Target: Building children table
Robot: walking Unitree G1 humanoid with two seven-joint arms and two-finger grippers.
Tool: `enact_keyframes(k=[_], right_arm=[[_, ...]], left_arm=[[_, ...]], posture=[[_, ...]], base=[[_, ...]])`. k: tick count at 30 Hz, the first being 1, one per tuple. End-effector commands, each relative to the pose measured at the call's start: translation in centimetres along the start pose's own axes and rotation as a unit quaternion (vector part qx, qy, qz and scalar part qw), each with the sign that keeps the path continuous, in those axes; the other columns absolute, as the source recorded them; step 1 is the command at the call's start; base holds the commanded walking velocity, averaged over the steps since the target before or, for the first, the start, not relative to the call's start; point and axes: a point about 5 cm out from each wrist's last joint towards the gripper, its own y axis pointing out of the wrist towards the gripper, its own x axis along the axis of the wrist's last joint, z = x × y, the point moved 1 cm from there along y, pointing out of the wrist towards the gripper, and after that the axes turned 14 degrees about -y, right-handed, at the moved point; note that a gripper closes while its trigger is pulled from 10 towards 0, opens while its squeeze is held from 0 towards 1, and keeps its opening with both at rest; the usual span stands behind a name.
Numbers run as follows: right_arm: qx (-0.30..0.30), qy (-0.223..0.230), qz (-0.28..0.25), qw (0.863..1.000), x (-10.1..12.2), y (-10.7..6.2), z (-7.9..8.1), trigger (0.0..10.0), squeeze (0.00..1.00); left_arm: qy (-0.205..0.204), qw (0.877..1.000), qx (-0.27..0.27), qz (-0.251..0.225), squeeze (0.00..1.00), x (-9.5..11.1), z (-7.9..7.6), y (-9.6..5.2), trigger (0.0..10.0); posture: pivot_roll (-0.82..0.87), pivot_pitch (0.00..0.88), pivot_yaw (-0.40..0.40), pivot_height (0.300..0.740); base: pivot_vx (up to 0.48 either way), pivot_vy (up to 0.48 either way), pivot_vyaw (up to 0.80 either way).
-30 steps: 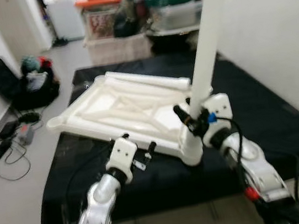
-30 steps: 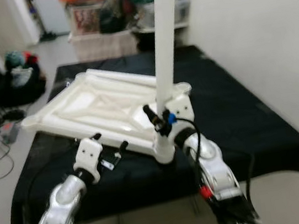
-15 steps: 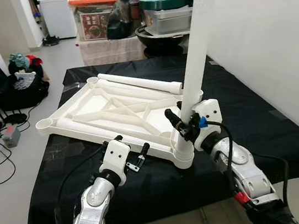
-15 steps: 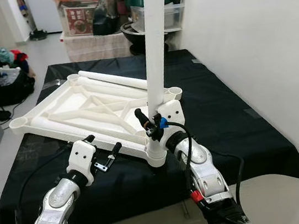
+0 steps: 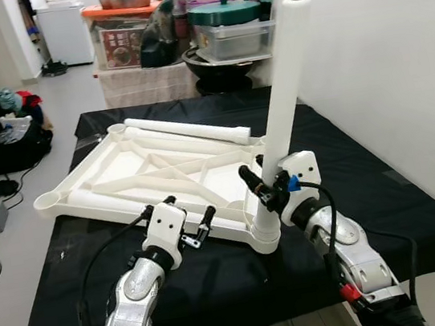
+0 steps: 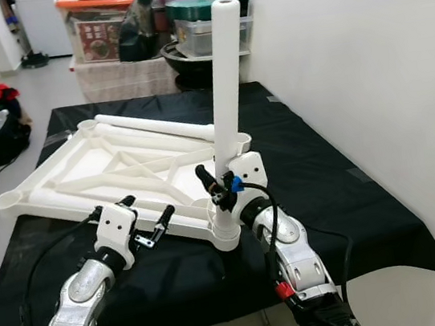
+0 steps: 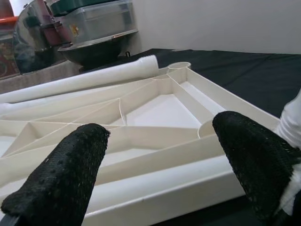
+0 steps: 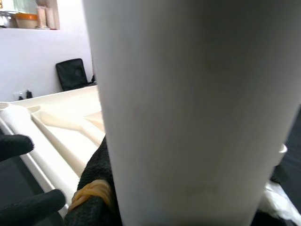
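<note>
Right at the near corner of the upside-down white table panel (image 5: 161, 167), the right end effector (image 5: 273, 181) is clamped on the standing leg (image 5: 283, 97), low down just above the corner socket (image 5: 265, 233) it's being seated in. Grabbing it that low makes sense to me: you get more control over the foot of the tube going into the socket, and the long top part just follows along. It looks pretty much vertical, maybe a touch tilted, so I'd guess it's partway or fully pushed in; I can't tell how deep.

The left end effector (image 5: 185, 219) sits just beside the panel's near edge, off to the side of the right one, fingers (image 7: 77, 169) spread apart and holding nothing. From its wrist cam the panel rim is right between them, so my read is it's poised to brace or pin the panel while the leg gets pressed home.

The panel lies underside-up so the sockets face upward, and it's all resting on the black-covered tabletop (image 5: 367, 190). Beyond the right end effector, across the panel, more loose legs (image 5: 188, 130) are lying along the far edge, waiting their turn.
</note>
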Motion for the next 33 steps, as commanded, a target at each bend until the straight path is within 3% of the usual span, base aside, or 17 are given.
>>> enact_keyframes(k=[1, 9, 14, 20, 27, 28, 29, 30, 31, 32, 33], right_arm=[[0.029, 0.039, 0.133, 0.99, -5.8, -1.8, 1.9, 10.0, 0.0], [0.085, 0.039, 0.139, 0.986, -6.0, -2.1, 2.4, 10.0, 0.0], [0.152, 0.03, 0.165, 0.974, -6.8, -3.2, 2.7, 10.0, 0.0], [0.171, 0.033, 0.172, 0.97, -7.1, -3.5, 3.0, 10.0, 0.0], [0.229, 0.084, 0.156, 0.957, -6.6, -4.3, 4.2, 10.0, 0.0], [0.268, 0.098, 0.136, 0.949, -5.9, -4.8, 4.7, 10.0, 0.0], [0.268, 0.098, 0.136, 0.949, -5.9, -4.8, 4.7, 10.0, 0.0], [0.309, 0.119, 0.108, 0.937, -5.0, -5.4, 5.3, 10.0, 0.0], [0.309, 0.119, 0.108, 0.937, -5.0, -5.4, 5.3, 10.0, 0.0], [0.346, 0.136, 0.079, 0.925, -3.9, -5.9, 5.6, 10.0, 0.0], [0.346, 0.136, 0.079, 0.925, -3.9, -5.9, 5.6, 10.0, 0.0]], left_arm=[[-0.001, 1.0, 0.0, -0.002, 0.0, 0.0, 0.2, -0.2, 10.0], [-0.003, 1.0, -0.001, -0.002, 0.0, 0.0, 0.2, -0.2, 10.0], [-0.006, 1.0, -0.001, -0.003, 0.0, 0.0, 0.1, -0.3, 10.0], [-0.007, 1.0, -0.002, -0.004, 0.0, 0.0, 0.0, -0.4, 10.0], [-0.009, 1.0, -0.001, -0.004, 0.0, 0.0, 0.0, -0.4, 10.0], [-0.009, 1.0, -0.001, -0.004, 0.0, 0.0, 0.0, -0.3, 10.0], [-0.009, 1.0, -0.001, -0.004, 0.0, 0.0, 0.0, -0.3, 10.0], [-0.009, 1.0, -0.001, -0.004, 0.0, 0.0, 0.1, -0.3, 10.0], [-0.009, 1.0, -0.001, -0.004, 0.0, 0.0, 0.1, -0.3, 10.0], [-0.01, 1.0, -0.001, -0.004, 0.0, 0.0, 0.1, -0.4, 10.0], [-0.01, 1.0, -0.001, -0.004, 0.0, 0.0, 0.1, -0.4, 10.0]], posture=[[-0.01, 0.0, -0.061, 0.74], [0.0, 0.0, -0.068, 0.74], [0.01, 0.0, -0.078, 0.74], [0.01, 0.0, -0.079, 0.74], [0.01, 0.0, -0.078, 0.74], [0.01, 0.0, -0.078, 0.74], [0.01, 0.0, -0.078, 0.74], [0.01, 0.0, -0.081, 0.74], [0.01, 0.0, -0.081, 0.74], [0.01, 0.0, -0.082, 0.74], [0.01, 0.0, -0.082, 0.74]], base=[[0.3, 0.0, 0.0], [0.1, 0.0, 0.0], [0.0, 0.0, 0.0], [0.0, 0.0, 0.0], [0.0, 0.0, 0.0], [0.0, 0.0, 0.0], [0.0, 0.0, 0.0], [0.0, 0.0, 0.0], [0.0, 0.0, 0.0], [0.0, 0.0, 0.0], [0.0, 0.0, 0.0]])
